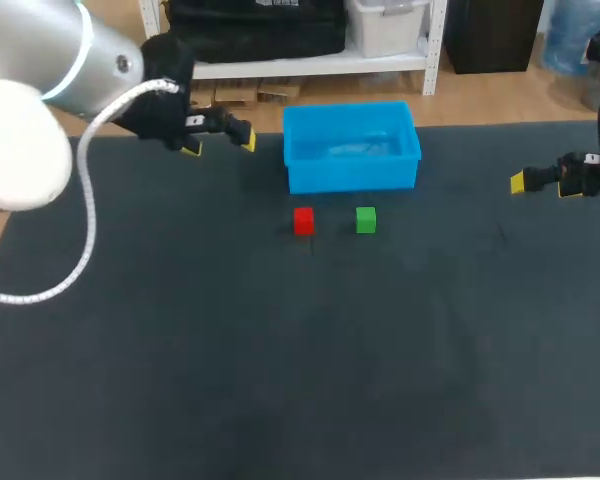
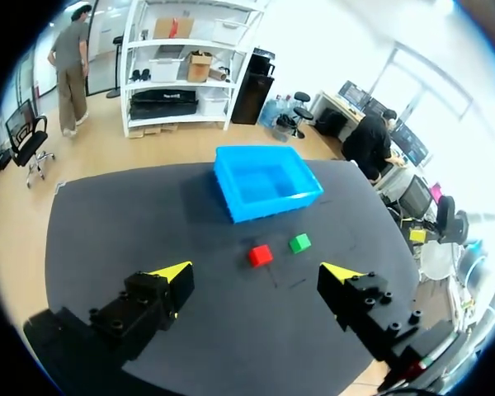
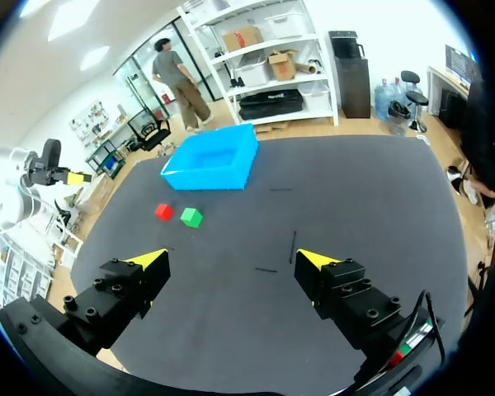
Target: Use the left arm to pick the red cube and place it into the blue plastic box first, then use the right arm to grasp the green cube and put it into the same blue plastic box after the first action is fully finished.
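Note:
The red cube (image 1: pixel 303 221) and the green cube (image 1: pixel 366 220) sit side by side on the dark table, just in front of the blue plastic box (image 1: pixel 351 146), which looks empty. My left gripper (image 1: pixel 218 136) hangs open at the back left, well left of the box. At the table's right edge my right gripper (image 1: pixel 542 183) is open with nothing in it. In the left wrist view the red cube (image 2: pixel 260 255), green cube (image 2: pixel 299 243) and box (image 2: pixel 266 181) lie ahead of the open gripper (image 2: pixel 260 275). The right wrist view shows the red cube (image 3: pixel 163 212), green cube (image 3: pixel 191 217) and box (image 3: pixel 212 158) far ahead of its open gripper (image 3: pixel 231 261).
The dark mat (image 1: pixel 280 360) covers the whole table, with nothing but the cubes and box on it. A white cable (image 1: pixel 85 225) loops down from my left arm over the table's left side.

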Robot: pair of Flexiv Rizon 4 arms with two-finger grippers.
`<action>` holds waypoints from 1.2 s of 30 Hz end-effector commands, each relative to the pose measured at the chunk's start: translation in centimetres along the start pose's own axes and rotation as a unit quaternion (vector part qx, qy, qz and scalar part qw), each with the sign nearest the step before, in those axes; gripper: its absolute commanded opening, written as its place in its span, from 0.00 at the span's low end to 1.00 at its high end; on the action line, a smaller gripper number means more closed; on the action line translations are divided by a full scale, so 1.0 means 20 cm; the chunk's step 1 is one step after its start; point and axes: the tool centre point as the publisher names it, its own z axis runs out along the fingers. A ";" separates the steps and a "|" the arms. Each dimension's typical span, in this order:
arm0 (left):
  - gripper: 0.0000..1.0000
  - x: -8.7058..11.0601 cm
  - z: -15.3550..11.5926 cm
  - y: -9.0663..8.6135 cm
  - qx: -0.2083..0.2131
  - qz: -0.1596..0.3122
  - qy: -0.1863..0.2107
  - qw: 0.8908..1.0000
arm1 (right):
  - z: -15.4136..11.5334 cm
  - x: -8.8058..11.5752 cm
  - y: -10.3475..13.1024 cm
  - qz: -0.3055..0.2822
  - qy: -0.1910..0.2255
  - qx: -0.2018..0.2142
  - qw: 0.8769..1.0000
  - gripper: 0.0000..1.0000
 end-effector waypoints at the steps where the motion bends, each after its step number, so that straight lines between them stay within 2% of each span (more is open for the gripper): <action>1: 1.00 -0.06 0.05 -0.05 -0.041 0.003 0.025 0.999 | 0.00 0.00 0.00 0.000 0.000 0.000 1.000 1.00; 13: 1.00 -0.12 0.14 -0.14 -0.081 -0.013 0.074 0.994 | 0.00 0.00 0.00 0.000 0.000 0.000 1.000 1.00; 28: 1.00 -0.19 0.24 -0.18 -0.145 -0.035 0.138 0.979 | 0.00 0.00 0.00 0.000 0.000 0.000 1.000 1.00; 36: 1.00 -0.21 0.29 -0.20 -0.157 -0.061 0.167 0.971 | 0.00 0.00 0.00 0.000 0.000 0.000 1.000 1.00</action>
